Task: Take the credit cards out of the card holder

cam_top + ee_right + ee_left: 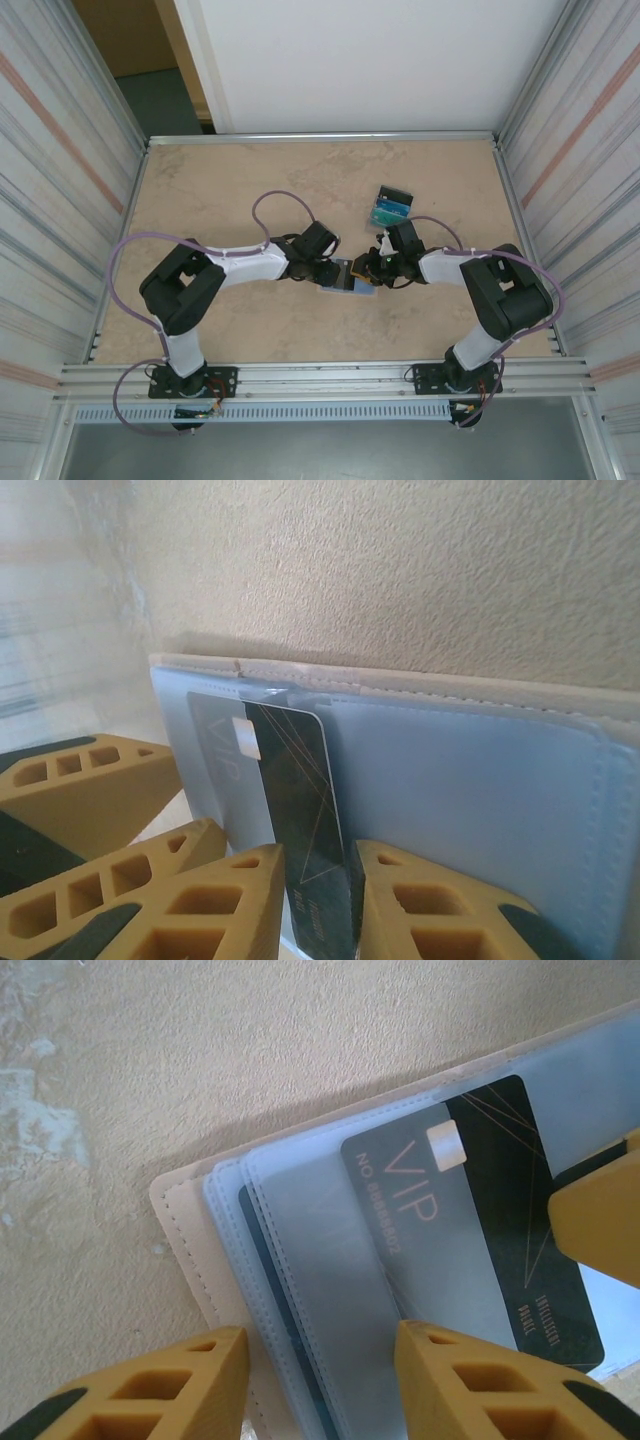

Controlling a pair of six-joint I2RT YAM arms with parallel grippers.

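Observation:
The tan card holder point(350, 277) lies open on the table between the two arms, its pale blue sleeves point(300, 1250) fanned out. A dark navy credit card point(500, 1220) marked VIP sticks halfway out of the top sleeve. My right gripper point(318, 880) is closing on that card's free end point(300, 810). My left gripper point(320, 1360) is open. Its fingers point(170, 1390) straddle the holder's sleeves close to the tan edge point(175, 1210). A teal card edge point(262, 1260) shows in a lower sleeve.
A clear tray point(391, 206) of teal and blue cards sits just behind the right gripper. Metal rails and ribbed walls bound the table point(220, 190) on all sides. The two grippers are almost touching over the holder.

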